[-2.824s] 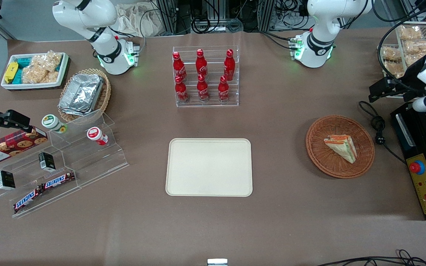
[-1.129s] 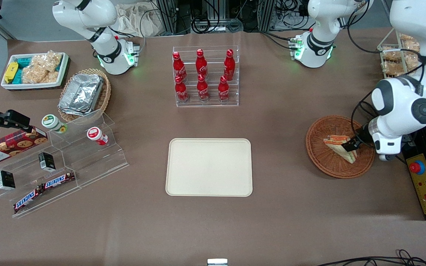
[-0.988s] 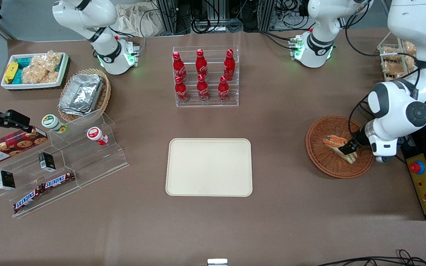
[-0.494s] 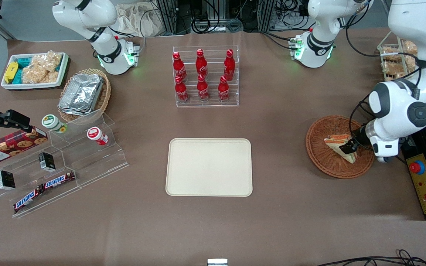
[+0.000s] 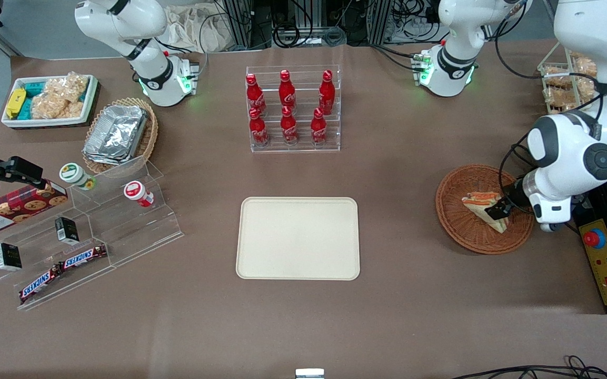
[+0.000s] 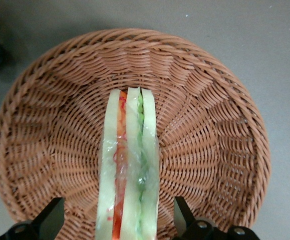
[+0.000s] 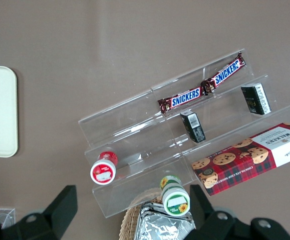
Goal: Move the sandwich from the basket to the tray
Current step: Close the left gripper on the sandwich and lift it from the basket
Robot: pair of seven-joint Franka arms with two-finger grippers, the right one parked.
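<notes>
We found the end effector [image 6: 117, 220] above the basket [image 6: 209, 150], its two fingers [image 6: 50, 220] spread apart on either flank of the sandwich [image 6: 130, 165] and not yet touching the bread, so it gripped nothing. In the front view the end effector [image 5: 495, 209] sat at the right of the frame, over the wedge's wide end nearest the arm, with the sandwich [image 5: 479, 204] lying in the basket [image 5: 456, 221].

We judged the sandwich light and soft: pale bread slices with red, orange and green layers between them, all under a clear wrap that looked glossy and probably slippery. A hard squeeze would likely crush it, so we thought the hold should fall across the two flat bread faces, at the thick end, with modest force.

The basket was round, shallow and reddish-brown, its wicker woven in radial ribs. The tray [image 5: 298, 238], at centre frame on the brown worktop [image 5: 403, 316], well apart from the basket, was flat, cream, rectangular with rounded corners and a low rim.
</notes>
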